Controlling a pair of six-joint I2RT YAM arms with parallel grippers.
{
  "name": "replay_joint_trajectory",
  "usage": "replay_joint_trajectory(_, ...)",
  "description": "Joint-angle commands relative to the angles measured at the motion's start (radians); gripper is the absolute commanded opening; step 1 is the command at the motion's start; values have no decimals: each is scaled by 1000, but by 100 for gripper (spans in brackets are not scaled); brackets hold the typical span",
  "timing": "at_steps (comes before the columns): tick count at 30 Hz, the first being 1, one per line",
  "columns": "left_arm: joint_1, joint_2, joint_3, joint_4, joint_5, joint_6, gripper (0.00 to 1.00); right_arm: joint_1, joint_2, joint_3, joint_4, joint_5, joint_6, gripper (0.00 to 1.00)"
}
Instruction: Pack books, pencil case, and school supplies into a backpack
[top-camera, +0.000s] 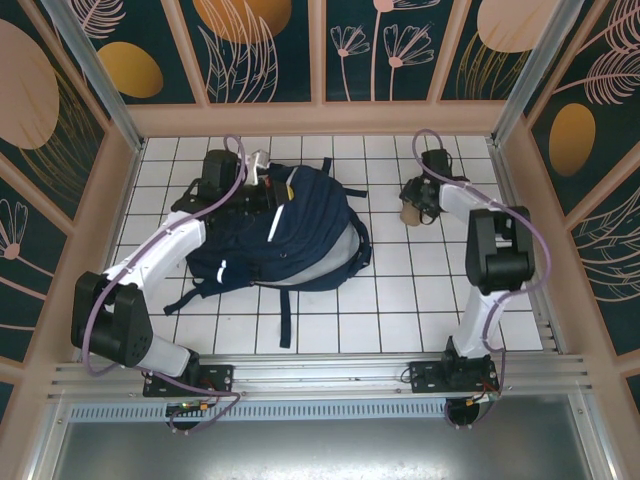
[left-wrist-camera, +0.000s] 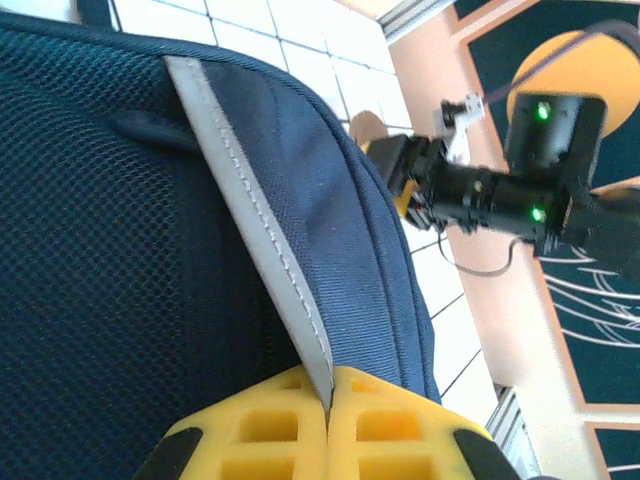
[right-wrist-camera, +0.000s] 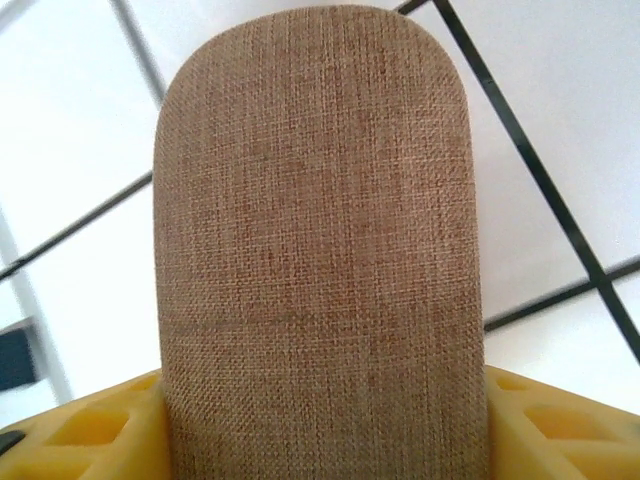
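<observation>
tan pencil case (right-wrist-camera: 320, 230) gripped by right hand (top-camera: 413, 207); backpack (top-camera: 305, 225) apart

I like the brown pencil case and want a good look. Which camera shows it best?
The right wrist camera: the pencil case looks big and sharp there, weave and all, between the yellow fingers. From the top camera it is a small tan bit at the right gripper. The left wrist camera catches a tan sliver.

bright even overhead light, soft shadows beside the backpack (top-camera: 300, 230), wrist views slightly soft.
</observation>
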Motion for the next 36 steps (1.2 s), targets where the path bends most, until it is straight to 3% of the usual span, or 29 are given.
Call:
replay_joint_trajectory(1, 2, -65, 119, -20, 12, -9, 0, 3, -180, -89, 156, -140, 56, 46)
replay_joint_trajectory(6, 18, -57, 254, -157, 10, 43, 0, 36, -380, -267, 298, -320, 118, 47)
replay_joint_trajectory(9, 42, -60, 266, -150, 55, 38, 0, 91, -464, -371, 401, -404, 174, 47)
replay_joint_trajectory(18, 82, -66, 234, -63, 190, -39, 0, 265, -506, -526, 635, -494, 323, 47)
replay_joint_trajectory(28, 91, -61, 245, -7, 246, -100, 0, 399, -266, -460, 865, -574, 420, 47)
replay_joint_trajectory(36, 94, -61, 249, -11, 274, -106, 0, 464, 1, -187, 862, -604, 432, 47)
